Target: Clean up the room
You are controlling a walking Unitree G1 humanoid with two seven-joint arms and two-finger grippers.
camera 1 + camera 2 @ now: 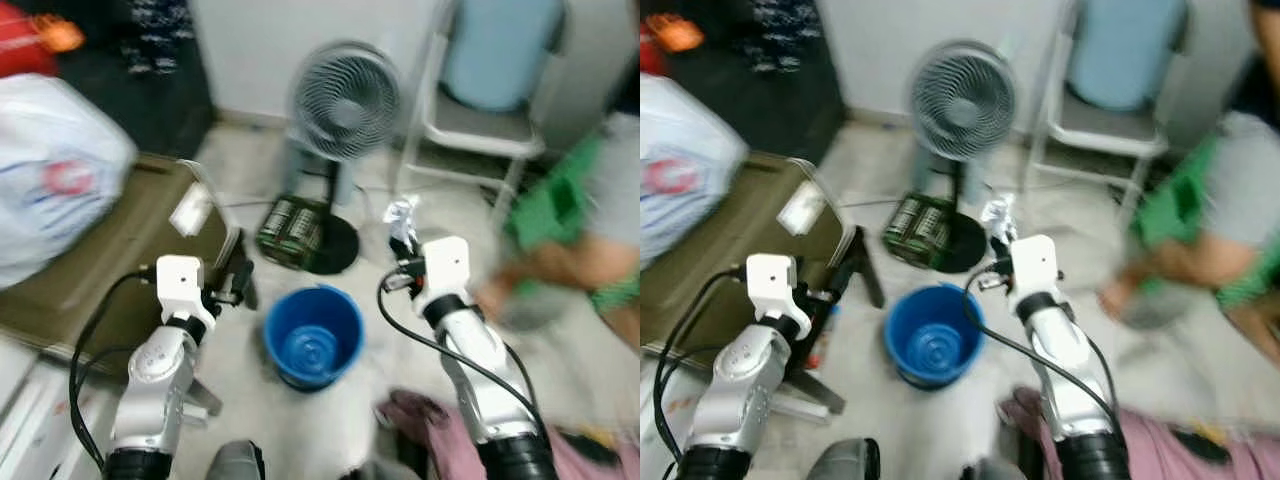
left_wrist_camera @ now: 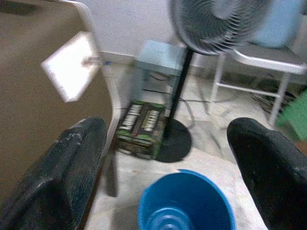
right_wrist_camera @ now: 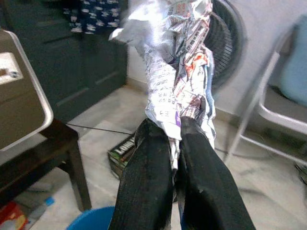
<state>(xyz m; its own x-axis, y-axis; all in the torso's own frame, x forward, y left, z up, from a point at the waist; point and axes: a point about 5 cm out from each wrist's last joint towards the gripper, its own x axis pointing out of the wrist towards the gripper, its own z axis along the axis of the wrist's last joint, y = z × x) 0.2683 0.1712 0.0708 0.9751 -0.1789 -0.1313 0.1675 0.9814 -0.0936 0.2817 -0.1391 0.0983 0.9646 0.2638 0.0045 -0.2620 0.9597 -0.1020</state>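
Right gripper (image 3: 176, 139) clamped on crumpled wrapper (image 3: 175, 62) — blue bucket (image 1: 312, 335) below-left; early release risks miss. Left gripper (image 2: 168, 158) apart, empty.

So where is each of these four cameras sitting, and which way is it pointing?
Left eye: on the head, looking down at a blue bucket and a fan; both silver arms show.
Right eye: beside it, same scene, same arms.
Left wrist: along the open left claw toward the bucket and fan.
Right wrist: along the right claw, shut on a crumpled wrapper.
The bucket and fan show in all four views.
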